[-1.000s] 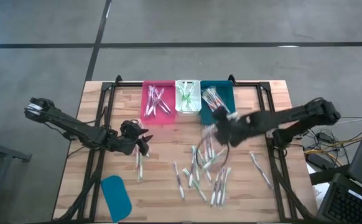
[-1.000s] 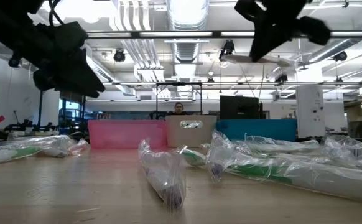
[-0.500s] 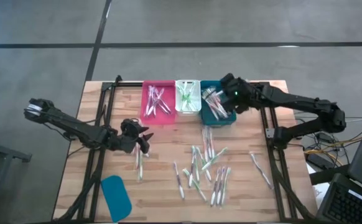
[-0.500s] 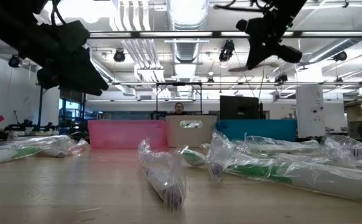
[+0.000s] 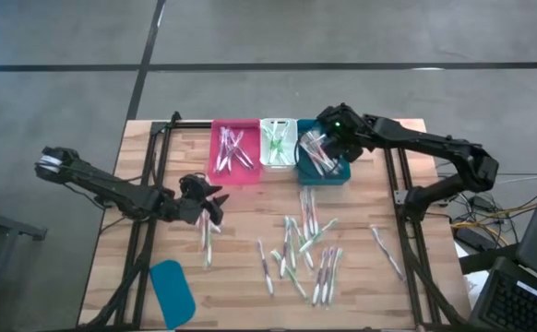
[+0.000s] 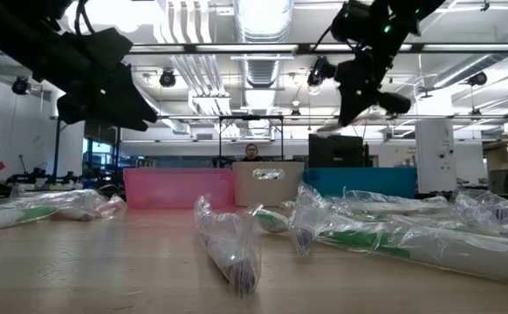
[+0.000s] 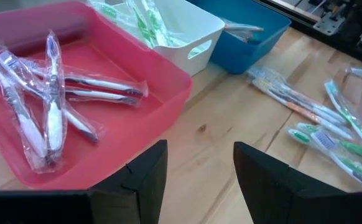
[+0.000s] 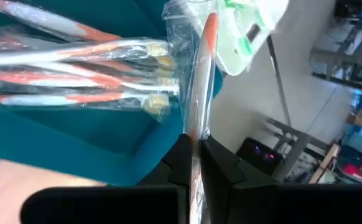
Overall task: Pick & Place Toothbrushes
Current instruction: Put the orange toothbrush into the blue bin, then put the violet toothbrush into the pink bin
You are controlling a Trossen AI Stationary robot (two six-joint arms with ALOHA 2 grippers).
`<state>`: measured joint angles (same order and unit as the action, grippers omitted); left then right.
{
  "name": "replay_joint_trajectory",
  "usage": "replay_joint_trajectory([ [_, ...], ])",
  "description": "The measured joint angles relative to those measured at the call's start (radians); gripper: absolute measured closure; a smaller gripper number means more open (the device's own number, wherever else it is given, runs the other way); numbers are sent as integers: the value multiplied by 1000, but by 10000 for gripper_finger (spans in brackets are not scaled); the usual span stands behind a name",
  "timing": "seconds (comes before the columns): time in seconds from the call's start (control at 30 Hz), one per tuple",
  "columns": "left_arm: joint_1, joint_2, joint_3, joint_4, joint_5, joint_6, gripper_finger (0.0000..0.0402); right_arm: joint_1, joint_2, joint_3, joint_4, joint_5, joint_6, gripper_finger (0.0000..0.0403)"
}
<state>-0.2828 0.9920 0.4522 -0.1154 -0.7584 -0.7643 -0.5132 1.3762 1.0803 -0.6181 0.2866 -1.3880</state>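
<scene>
Orange-accented, a wrapped toothbrush (image 8: 201, 81) is pinched in the right hand (image 5: 322, 148) above the teal bin (image 5: 335, 174) at the counter's (image 5: 379, 295) far edge. The left hand (image 5: 211, 205), fingers spread, hovers near the counter's left side, while loose toothbrushes (image 5: 304, 251) lie scattered mid-counter.

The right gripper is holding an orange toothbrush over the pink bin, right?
Not quite. The right gripper is holding an orange toothbrush, but over the teal bin, not the pink bin. The high view shows it.
</scene>
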Motion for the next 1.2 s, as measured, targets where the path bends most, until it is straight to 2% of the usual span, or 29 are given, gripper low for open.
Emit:
replay_joint_trajectory([
  [0.13,15,0,0,0,0,0,213,-26,73,0,13,-44,-3,390],
  [0.43,41,0,0,3,1,34,213,-21,238,-2,-13,-53,3,390],
  [0.53,48,0,0,3,1,34,213,-21,284,-1,-13,-53,74,385],
  [0.63,55,0,0,3,1,35,213,-21,308,3,-11,-52,175,362],
  [0.93,67,0,0,4,1,35,213,-21,249,8,-11,-57,318,275],
  [1.2,67,0,0,3,26,59,213,56,103,8,-100,-86,439,245],
])
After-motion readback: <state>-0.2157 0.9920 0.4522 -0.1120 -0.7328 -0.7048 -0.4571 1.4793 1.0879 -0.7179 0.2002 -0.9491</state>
